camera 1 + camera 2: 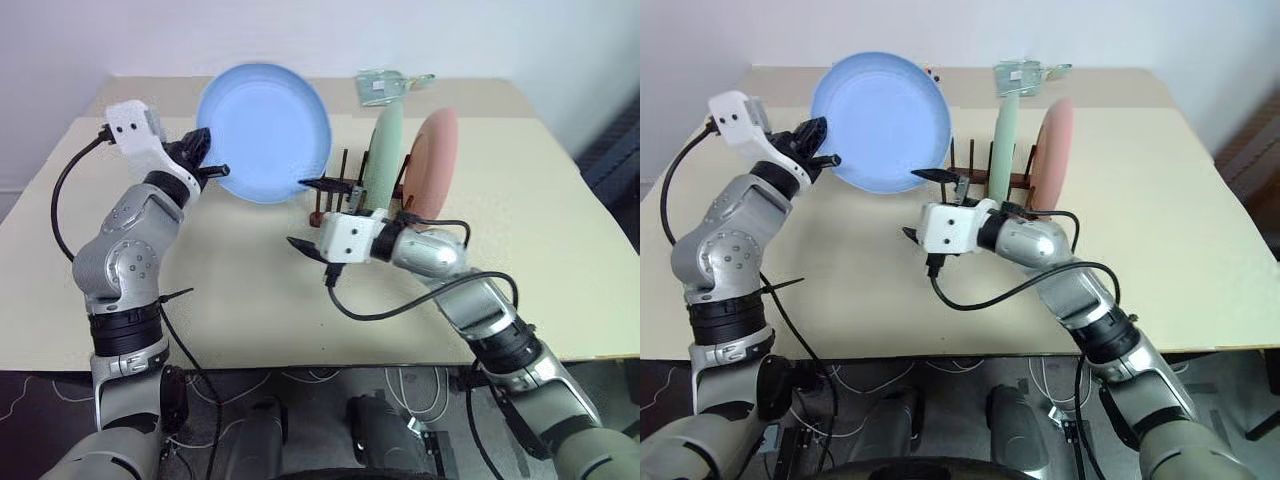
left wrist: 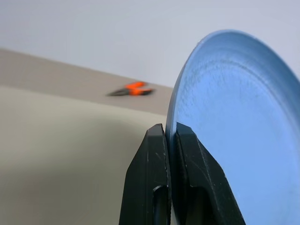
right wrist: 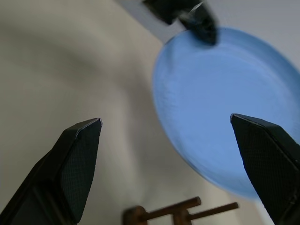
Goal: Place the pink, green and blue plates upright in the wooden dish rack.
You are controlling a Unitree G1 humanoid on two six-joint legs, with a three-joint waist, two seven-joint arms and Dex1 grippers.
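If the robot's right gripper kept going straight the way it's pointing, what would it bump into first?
Probably the blue plate. The open right gripper faces it in its wrist view, with the plate held up off the table by the left gripper. The wooden dish rack sits lower, likely under that line.

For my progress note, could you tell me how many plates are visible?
3: the blue plate held up by the left gripper; the green plate and pink plate upright in the rack.
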